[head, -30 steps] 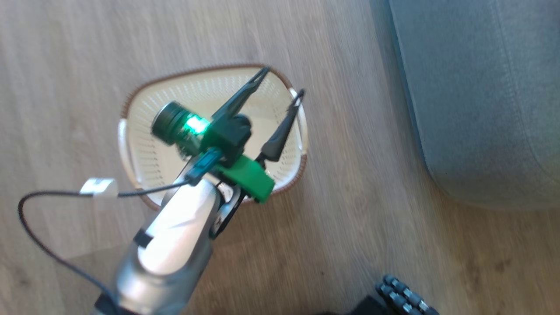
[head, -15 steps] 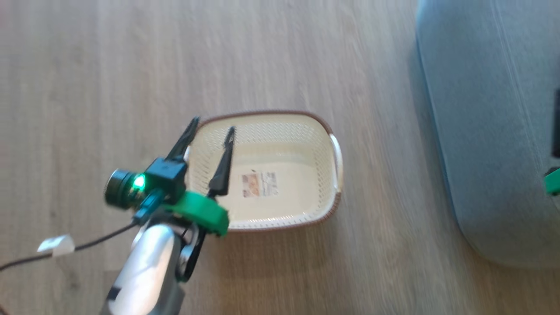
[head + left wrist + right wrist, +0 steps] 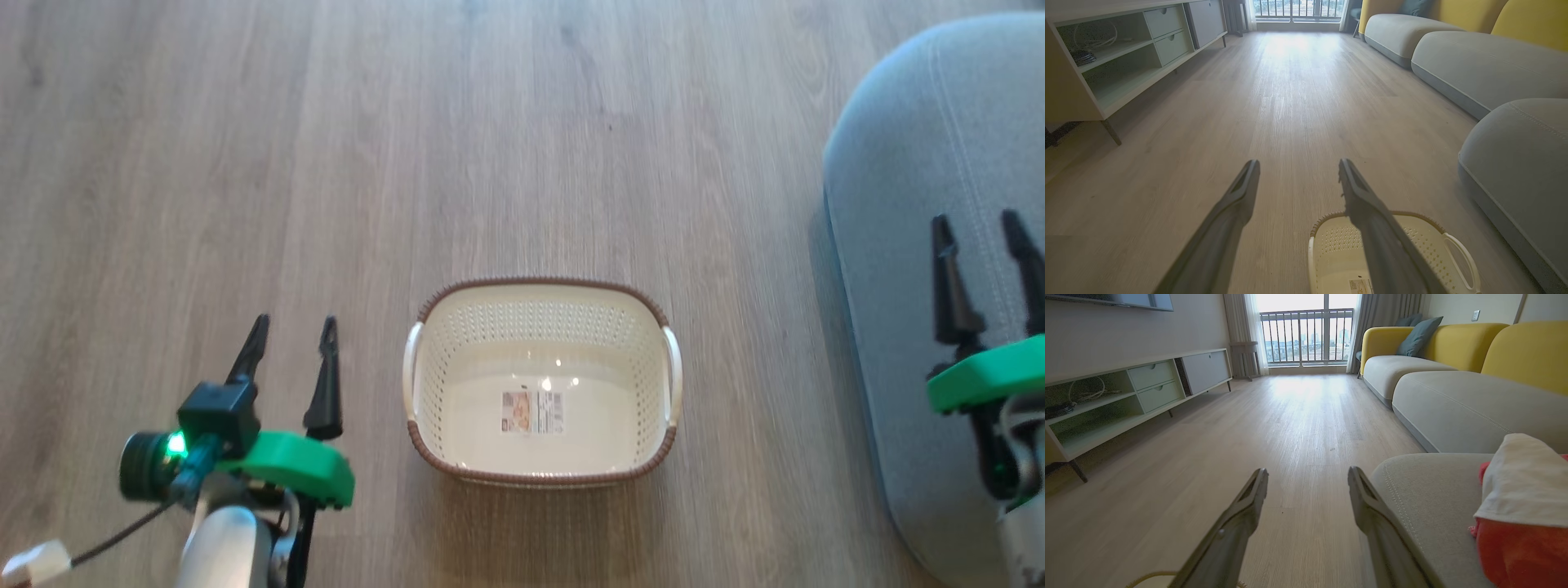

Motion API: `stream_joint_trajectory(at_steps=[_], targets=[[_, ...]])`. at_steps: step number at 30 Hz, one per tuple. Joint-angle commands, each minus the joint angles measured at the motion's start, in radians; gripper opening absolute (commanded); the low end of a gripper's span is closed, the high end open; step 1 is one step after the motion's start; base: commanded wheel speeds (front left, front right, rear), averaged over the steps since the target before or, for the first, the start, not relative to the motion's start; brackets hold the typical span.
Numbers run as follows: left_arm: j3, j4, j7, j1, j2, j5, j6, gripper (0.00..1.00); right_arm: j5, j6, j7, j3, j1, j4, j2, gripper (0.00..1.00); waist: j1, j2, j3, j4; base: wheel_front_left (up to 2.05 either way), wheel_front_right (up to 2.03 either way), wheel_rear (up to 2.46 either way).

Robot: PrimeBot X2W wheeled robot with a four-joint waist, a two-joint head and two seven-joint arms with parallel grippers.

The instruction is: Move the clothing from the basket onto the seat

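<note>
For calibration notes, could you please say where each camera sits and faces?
Head view: on the head, facing down at floor, basket and seat; left gripper and right gripper, both open.
Left wrist view: on that wrist, facing along the floor toward a window; own fingers, basket below.
Right wrist view: on that wrist, facing likewise; own fingers, clothing on the seat.
Shared: both wrist views show the window; head and left wrist, the basket.
</note>
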Motion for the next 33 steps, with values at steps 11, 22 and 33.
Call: stream_joint_trajectory(at_steps=[11, 22, 33], targets=[[0.089, -0.066, -0.005, 0.075, 0.004, 0.037, -0.013, 1.0, -0.027, 0.0, -0.006, 0.076, 0.094, -0.036, 0.049, 1.0, 0.0001, -0.0001, -0.095, 0.013, 0.0, 0.0, 0.0], [0.104, -0.092, -0.005, 0.133, 0.004, 0.033, 0.014, 1.0, -0.024, 0.0, -0.006, 0.17, 0.134, -0.013, 0.078, 1.0, 0.0001, -0.0001, -0.145, 0.005, 0.0, 0.0, 0.0], [0.098, -0.099, -0.005, 0.153, 0.004, 0.013, 0.022, 1.0, -0.029, 0.0, -0.006, 0.194, 0.136, 0.013, 0.103, 1.0, 0.0001, -0.0001, -0.15, 0.004, 0.0, 0.0, 0.0]])
